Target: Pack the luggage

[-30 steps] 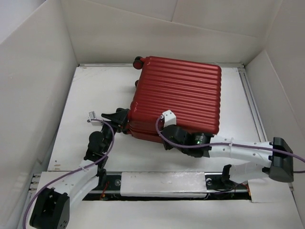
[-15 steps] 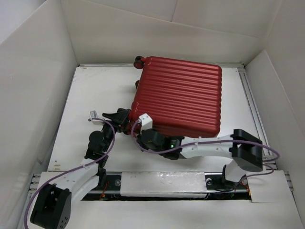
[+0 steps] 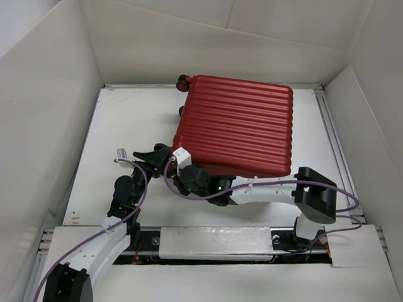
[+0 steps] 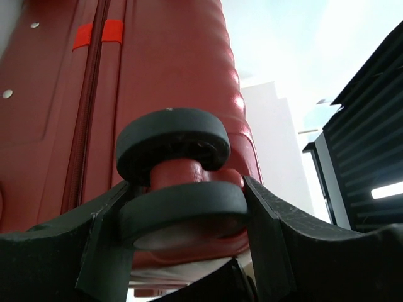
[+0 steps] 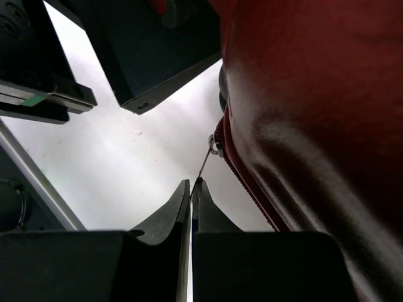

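Note:
The luggage (image 3: 236,126) is a dark-red ribbed hard-shell suitcase, lying closed on the white table. My left gripper (image 3: 161,155) is at its near-left corner, shut on a dark wheel (image 4: 182,211) of the suitcase; the wheel sits between both fingers. My right gripper (image 3: 184,171) is beside it at the same corner, shut on the thin metal zipper pull (image 5: 206,160) that hangs from the red zipper line (image 5: 242,182). The lining is hidden.
White walls enclose the table (image 3: 126,126) on the left, back and right. Another suitcase wheel (image 3: 183,80) sticks out at the far-left corner. The left gripper's body (image 5: 151,56) is close above the right gripper in the right wrist view.
My right arm has swept left along the suitcase's near edge, from its near middle to the near-left corner. The left gripper has stayed at the wheel.

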Robot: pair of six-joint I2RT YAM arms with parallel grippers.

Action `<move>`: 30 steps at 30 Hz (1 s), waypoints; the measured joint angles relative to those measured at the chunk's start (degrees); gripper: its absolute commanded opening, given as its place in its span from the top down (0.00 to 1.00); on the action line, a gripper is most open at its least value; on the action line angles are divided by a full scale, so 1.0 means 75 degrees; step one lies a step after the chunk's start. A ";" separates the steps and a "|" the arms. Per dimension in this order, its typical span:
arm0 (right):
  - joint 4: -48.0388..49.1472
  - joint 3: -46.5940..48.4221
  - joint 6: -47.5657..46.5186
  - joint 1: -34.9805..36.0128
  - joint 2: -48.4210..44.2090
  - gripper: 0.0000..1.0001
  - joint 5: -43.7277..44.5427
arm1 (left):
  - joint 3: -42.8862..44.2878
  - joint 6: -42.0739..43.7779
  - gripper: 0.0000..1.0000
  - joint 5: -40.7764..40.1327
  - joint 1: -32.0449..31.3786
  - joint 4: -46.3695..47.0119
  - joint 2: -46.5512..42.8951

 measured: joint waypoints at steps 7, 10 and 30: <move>0.0274 -0.1189 0.0256 0.0341 -0.1413 0.41 -0.0111 | 0.0035 0.0236 1.00 0.0927 -0.0128 -0.1055 -0.0903; -0.0047 -0.1813 0.0632 0.0606 -0.2836 0.30 0.0184 | 0.0312 0.0475 0.62 0.1513 -0.0286 -0.1667 -0.0968; -0.5013 -0.4508 0.4130 0.1139 -0.9565 0.96 0.2818 | 0.6219 0.2821 0.00 0.1460 0.0833 -0.3267 0.4765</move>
